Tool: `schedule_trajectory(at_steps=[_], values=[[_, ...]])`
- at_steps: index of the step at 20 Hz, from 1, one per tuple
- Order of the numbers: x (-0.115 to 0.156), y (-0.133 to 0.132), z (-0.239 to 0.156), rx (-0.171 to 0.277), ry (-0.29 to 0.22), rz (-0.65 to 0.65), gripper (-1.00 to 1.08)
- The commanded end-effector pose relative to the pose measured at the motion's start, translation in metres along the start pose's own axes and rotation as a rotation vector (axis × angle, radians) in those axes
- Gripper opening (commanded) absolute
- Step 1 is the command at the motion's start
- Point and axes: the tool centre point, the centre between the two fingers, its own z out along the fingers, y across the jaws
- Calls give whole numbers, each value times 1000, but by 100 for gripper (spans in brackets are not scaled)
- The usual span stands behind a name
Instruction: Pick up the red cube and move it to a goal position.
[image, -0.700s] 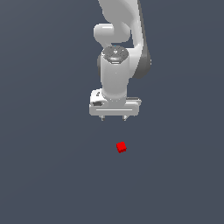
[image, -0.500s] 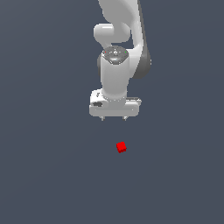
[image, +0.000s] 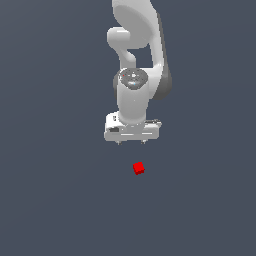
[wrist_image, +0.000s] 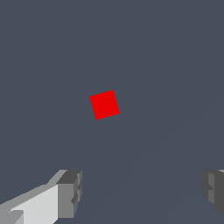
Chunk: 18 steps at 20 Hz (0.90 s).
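The red cube (image: 138, 168) is a tiny bright red block lying on the dark grey floor, turned a little askew. It also shows in the wrist view (wrist_image: 104, 104). My gripper (image: 131, 142) hangs from the white arm above the floor and points down. The cube sits apart from it, nearer the camera and slightly toward the exterior view's right. The gripper is open and empty: in the wrist view its two grey fingertips (wrist_image: 70, 192) stand far apart, with only bare floor between them.
A flat, plain dark grey floor (image: 55, 200) fills both views. The white arm (image: 137, 40) rises behind the gripper toward the top of the exterior view.
The gripper has come slightly lower and toward the cube. The cube has not moved.
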Motion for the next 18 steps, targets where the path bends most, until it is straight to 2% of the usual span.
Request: schedule_trajectory(at_steps=[1, 11, 18], values=[[6, -2, 15, 1, -2, -29, 100], [38, -19, 89, 4, -9, -182, 100], [52, -28, 122, 4, -12, -251, 100]])
